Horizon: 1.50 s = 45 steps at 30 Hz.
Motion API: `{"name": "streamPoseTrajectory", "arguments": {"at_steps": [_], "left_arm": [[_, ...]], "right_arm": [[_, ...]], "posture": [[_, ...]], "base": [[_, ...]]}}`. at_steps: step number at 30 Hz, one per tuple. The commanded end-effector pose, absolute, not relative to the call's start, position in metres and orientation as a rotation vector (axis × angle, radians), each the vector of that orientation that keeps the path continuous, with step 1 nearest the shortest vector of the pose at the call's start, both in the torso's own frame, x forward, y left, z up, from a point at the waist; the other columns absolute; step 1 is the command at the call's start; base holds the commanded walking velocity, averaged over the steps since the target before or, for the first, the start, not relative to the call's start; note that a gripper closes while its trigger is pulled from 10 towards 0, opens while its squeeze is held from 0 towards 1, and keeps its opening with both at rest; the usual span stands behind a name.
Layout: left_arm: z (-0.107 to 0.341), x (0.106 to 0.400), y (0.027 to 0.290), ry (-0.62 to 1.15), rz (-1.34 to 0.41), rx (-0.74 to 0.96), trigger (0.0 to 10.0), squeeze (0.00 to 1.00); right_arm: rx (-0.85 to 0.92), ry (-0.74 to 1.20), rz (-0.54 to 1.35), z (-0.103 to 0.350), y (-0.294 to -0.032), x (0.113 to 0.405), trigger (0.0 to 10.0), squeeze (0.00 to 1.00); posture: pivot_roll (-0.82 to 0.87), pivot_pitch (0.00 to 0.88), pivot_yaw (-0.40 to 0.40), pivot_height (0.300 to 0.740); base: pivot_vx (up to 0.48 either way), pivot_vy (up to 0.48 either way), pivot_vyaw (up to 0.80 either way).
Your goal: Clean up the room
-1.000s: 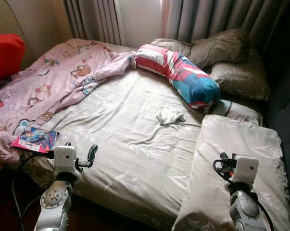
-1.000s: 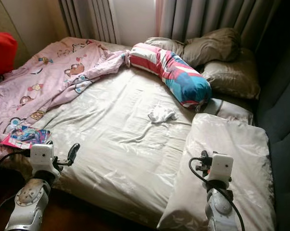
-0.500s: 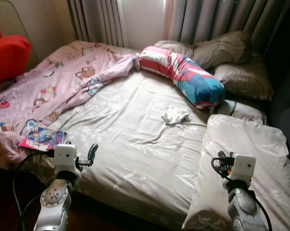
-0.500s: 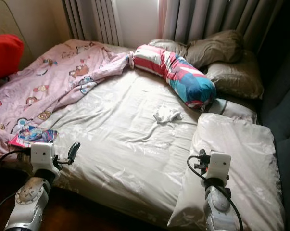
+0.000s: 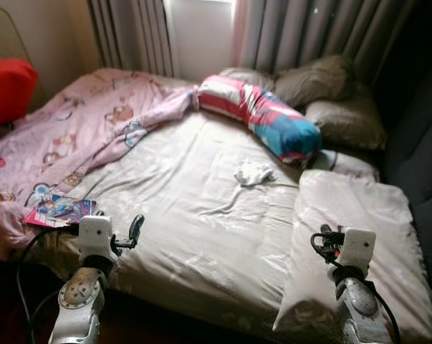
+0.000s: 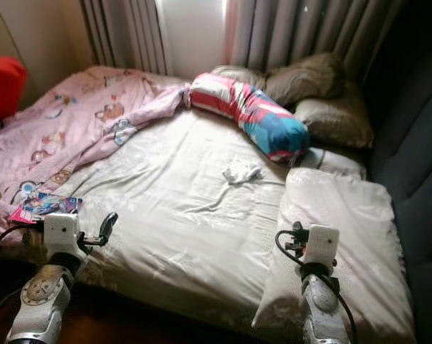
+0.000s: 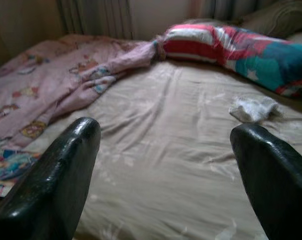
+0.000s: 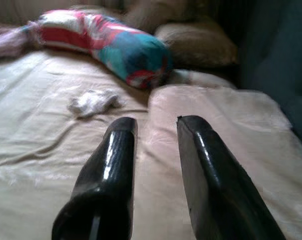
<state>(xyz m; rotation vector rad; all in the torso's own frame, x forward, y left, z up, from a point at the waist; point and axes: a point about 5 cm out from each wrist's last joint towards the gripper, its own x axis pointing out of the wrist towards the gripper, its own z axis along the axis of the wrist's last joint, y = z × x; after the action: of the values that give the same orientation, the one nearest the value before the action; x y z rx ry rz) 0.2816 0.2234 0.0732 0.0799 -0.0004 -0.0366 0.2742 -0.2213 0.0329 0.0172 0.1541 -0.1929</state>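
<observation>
Both empty, our left gripper (image 7: 166,150) wide, right gripper (image 8: 153,127) narrowly apart, we approach the bed (image 5: 201,215); next, reach the white cloth (image 5: 253,172).

Mid bed sheet (image 5: 201,201) is open from 6 to 12 o'clock, w/ just a small white crumpled cloth (image 5: 253,172) lying at about 1 o'clock. At 10 o'clock the pink blanket (image 5: 72,136) is heaped along that side, a colourful book (image 5: 58,211) on its near edge. The striped bolster (image 5: 262,118) bars 12–1 o'clock. A big pale pillow (image 5: 352,236) covers 3–5 o'clock; brown pillows (image 5: 330,93) are stacked behind it.
</observation>
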Motion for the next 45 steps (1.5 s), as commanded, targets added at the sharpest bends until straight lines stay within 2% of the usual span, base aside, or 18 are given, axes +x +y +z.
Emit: {"name": "streamPoseTrajectory", "arguments": {"at_steps": [1, 14, 32, 45], "left_arm": [[0.0731, 0.2788, 0.2296, 0.001, -0.025, 0.092, 10.0, 0.0], [0.0745, 0.2787, 0.2324, 0.002, -0.021, 0.099, 10.0, 0.0], [0.0766, 0.2788, 0.2351, -0.003, -0.004, 0.097, 10.0, 0.0], [0.0781, 0.2805, 0.2351, -0.008, 0.007, 0.093, 10.0, 0.0]], "right_arm": [[0.041, 0.191, -0.204, 0.027, -0.2189, 0.2732, 10.0, 0.0], [0.071, 0.209, -0.233, 0.0236, -0.2205, 0.2718, 10.0, 0.0], [0.05, 0.191, -0.214, 0.0241, -0.2179, 0.2717, 10.0, 0.0], [0.039, 0.193, -0.182, 0.0243, -0.2149, 0.2731, 10.0, 0.0]], "posture": [[0.0, 0.0, 0.01, 0.735], [0.0, 0.016, 0.019, 0.735], [0.0, 0.049, 0.017, 0.735], [0.0, 0.057, 0.014, 0.735]], "base": [[0.0, 0.48, 0.0], [0.0, 0.48, -0.79], [0.0, 0.48, 0.0], [0.0, 0.48, 0.62]]}}
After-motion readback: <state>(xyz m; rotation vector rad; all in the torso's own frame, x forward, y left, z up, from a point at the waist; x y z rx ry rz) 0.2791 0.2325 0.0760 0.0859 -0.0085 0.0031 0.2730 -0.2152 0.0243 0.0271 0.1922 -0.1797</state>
